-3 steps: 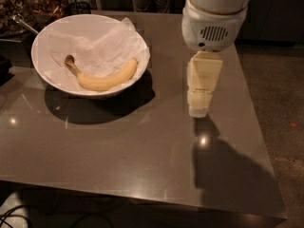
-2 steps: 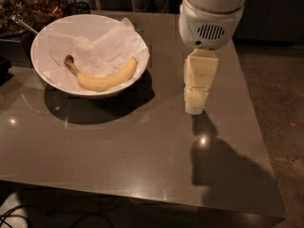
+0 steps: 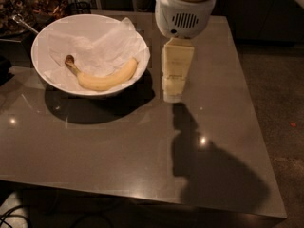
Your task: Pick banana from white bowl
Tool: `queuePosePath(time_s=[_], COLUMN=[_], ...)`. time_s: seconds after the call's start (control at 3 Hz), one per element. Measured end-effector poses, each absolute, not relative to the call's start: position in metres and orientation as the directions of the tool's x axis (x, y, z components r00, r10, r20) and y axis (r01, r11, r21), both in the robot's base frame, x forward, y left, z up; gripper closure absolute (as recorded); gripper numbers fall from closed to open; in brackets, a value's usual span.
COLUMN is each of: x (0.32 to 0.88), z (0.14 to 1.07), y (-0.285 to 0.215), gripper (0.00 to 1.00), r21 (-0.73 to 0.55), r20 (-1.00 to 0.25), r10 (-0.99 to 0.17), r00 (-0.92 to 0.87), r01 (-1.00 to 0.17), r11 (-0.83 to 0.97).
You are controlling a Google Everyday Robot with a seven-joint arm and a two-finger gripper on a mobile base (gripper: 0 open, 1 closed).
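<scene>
The banana [image 3: 107,79] is yellow and curved, with a dark stem tip at its left end. It lies in the white bowl [image 3: 39,66], on crumpled white paper, at the table's far left. My gripper [image 3: 173,95] hangs from the white wrist housing [image 3: 184,13] just right of the bowl's rim. It is pale yellow and blocky, points down over the table top, and stands apart from the banana. Nothing shows in it.
A dark dish of brown food [image 3: 19,4] with a metal spoon [image 3: 24,23] stands behind the bowl at the far left. The grey table [image 3: 142,146] ends at the right, with floor [image 3: 280,103] beyond. Cables [image 3: 14,213] lie below the front left corner.
My gripper has moved left across the table, closing most of the gap to the bowl's right rim. The bowl and banana have not moved.
</scene>
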State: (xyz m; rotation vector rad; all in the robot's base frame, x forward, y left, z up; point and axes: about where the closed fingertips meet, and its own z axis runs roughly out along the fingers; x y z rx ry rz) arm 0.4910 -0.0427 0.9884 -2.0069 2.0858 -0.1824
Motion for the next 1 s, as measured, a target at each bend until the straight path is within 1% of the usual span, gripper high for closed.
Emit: queuePosePath(time_s=[0.67, 1.0], x=[0.515, 0.519], z=[0.994, 0.996], y=[0.008, 0.013], gripper=[0.00, 0.00], r21=[-0.267, -0.294], r20=[-0.058, -0.085], r10=[-0.995, -0.993], r00=[0.084, 0.086], r01=[-0.961, -0.954], r11=[-0.065, -0.058])
